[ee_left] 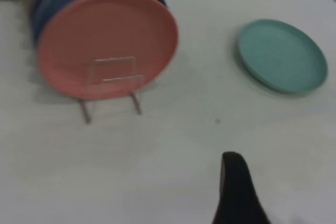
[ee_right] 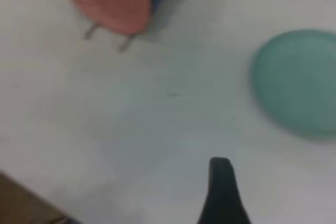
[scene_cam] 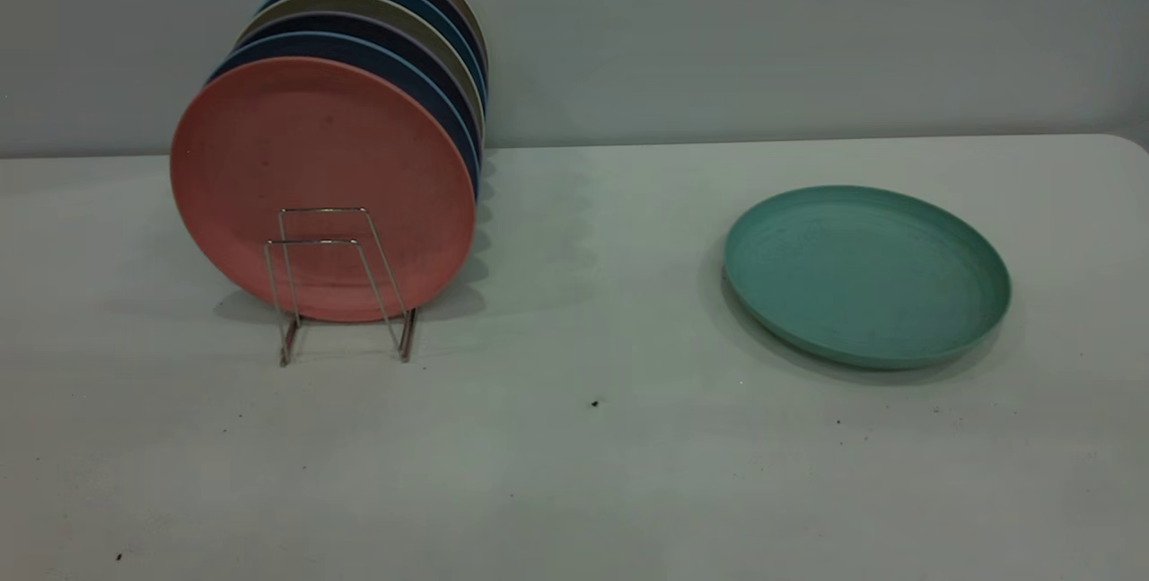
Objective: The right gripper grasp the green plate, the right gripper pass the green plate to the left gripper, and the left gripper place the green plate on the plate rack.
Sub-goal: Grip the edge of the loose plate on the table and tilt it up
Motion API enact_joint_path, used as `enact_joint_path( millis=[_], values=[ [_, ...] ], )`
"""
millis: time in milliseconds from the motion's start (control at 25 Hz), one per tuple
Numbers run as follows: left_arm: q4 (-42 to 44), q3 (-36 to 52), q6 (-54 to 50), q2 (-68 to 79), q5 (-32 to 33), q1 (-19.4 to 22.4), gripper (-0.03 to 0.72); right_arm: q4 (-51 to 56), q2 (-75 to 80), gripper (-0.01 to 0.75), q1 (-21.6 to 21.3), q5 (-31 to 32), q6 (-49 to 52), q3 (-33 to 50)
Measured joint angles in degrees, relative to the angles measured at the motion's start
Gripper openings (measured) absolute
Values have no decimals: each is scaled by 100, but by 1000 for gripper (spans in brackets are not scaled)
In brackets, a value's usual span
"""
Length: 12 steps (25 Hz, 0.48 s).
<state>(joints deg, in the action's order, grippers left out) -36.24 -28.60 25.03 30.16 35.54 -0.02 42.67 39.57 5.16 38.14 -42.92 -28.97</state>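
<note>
The green plate [scene_cam: 866,274] lies flat on the white table at the right, untouched. It also shows in the left wrist view [ee_left: 282,56] and the right wrist view [ee_right: 299,82]. The plate rack [scene_cam: 337,280], thin silver wire, stands at the left. It holds a salmon-pink plate [scene_cam: 323,186] at the front and several dark blue and olive plates behind. Its two front loops stand free before the pink plate. Only a black tip of the left gripper [ee_left: 236,192] and of the right gripper [ee_right: 220,195] shows, each over bare table, far from plate and rack. Neither gripper is in the exterior view.
The white table [scene_cam: 574,473] stretches bare between rack and green plate, with a few dark specks [scene_cam: 594,402]. A grey wall stands close behind the rack. The table's near edge and brown floor [ee_right: 21,205] show in the right wrist view.
</note>
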Motion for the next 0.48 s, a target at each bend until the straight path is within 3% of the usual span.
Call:
enact_joint_path(
  millis=[480],
  values=[
    [-1435, 0, 1149, 2060, -459, 0, 485, 745, 3336, 566, 0, -422, -113, -1245]
  ],
)
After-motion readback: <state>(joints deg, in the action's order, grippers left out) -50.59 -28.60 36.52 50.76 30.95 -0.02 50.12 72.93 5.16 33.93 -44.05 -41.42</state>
